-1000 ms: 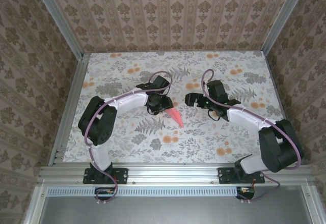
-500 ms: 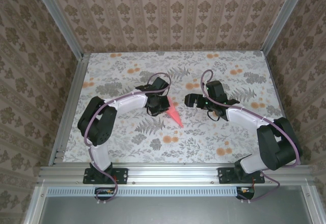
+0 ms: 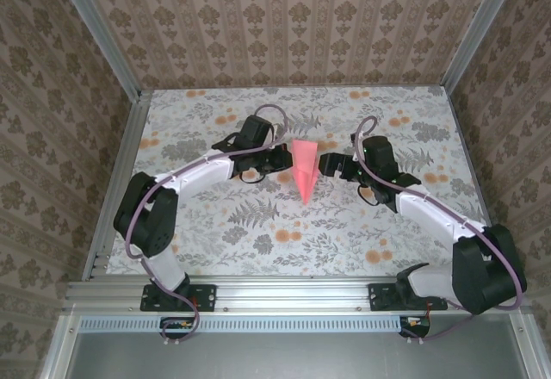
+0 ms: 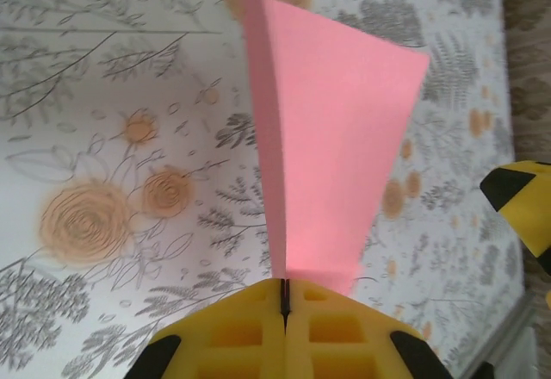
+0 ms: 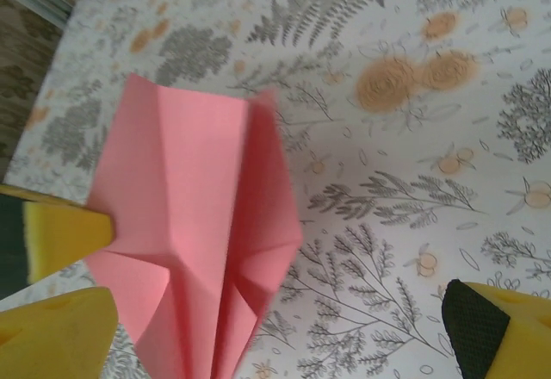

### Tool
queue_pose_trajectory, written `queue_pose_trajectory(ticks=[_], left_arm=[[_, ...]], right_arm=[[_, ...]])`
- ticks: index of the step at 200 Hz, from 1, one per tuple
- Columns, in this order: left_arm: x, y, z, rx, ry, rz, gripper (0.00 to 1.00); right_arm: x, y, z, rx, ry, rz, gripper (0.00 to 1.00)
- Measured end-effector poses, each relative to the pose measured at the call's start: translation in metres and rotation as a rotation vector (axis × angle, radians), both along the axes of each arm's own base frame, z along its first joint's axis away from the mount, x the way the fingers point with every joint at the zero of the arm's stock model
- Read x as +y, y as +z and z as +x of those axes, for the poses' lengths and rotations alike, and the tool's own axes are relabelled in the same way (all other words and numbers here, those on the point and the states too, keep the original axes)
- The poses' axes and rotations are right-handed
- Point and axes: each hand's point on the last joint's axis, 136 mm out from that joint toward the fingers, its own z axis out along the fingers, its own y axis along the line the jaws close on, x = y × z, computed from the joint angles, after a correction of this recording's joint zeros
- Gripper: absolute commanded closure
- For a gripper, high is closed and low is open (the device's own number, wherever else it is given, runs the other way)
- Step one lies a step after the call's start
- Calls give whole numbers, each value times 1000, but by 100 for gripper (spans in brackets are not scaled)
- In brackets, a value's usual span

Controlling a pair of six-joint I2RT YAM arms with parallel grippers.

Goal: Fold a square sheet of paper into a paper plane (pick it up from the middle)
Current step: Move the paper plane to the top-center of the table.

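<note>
The left gripper (image 4: pixel 284 297) is clamped tight on the paper plane (image 3: pixel 303 168), its yellow pads pinching one edge of the folded salmon-pink paper. The plane hangs over the middle of the flowered tabletop (image 3: pixel 215 241), nose toward the near edge and wide tail toward the far side. The right gripper (image 3: pixel 327 165) stands just right of it with its jaws spread wide, holding nothing. I judge the main risk to be that narrow pinch. The paper is thin, so it could slide out or swing round the pads if the arm moves sharply. If the right fingers close off the central ridge, they could crumple a wing or push the creases out of line. The loose flaps in the right wrist view could also spring open. No box, tray or bin is present, and the plane is carried by the left gripper alone.
</note>
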Motion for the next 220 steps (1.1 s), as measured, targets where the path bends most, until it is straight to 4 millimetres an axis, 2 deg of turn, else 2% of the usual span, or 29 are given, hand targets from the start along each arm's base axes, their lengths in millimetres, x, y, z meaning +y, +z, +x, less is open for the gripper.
queue_pose_trajectory(ticks=[26,93,112,135,176,220], left_arm=[[-6,-2,10,-12,-44,-65,100],[-14,-50,18,66,-81,-83,100],[-10,-59,23,74,-67,-81,100],[-1,-69,26,87,-45,-82,100],[21,-90,26,133,3,-70,100],[30,-101,24,158,23,-62,100]], right_arm=[[0,6,-1,-9,0,13,0],[2,2,-4,34,-21,57,2],[4,-6,-7,75,-19,63,2],[12,-27,-10,154,-7,47,3],[43,-56,-17,274,48,2,18],[74,-67,-13,323,88,-53,42]])
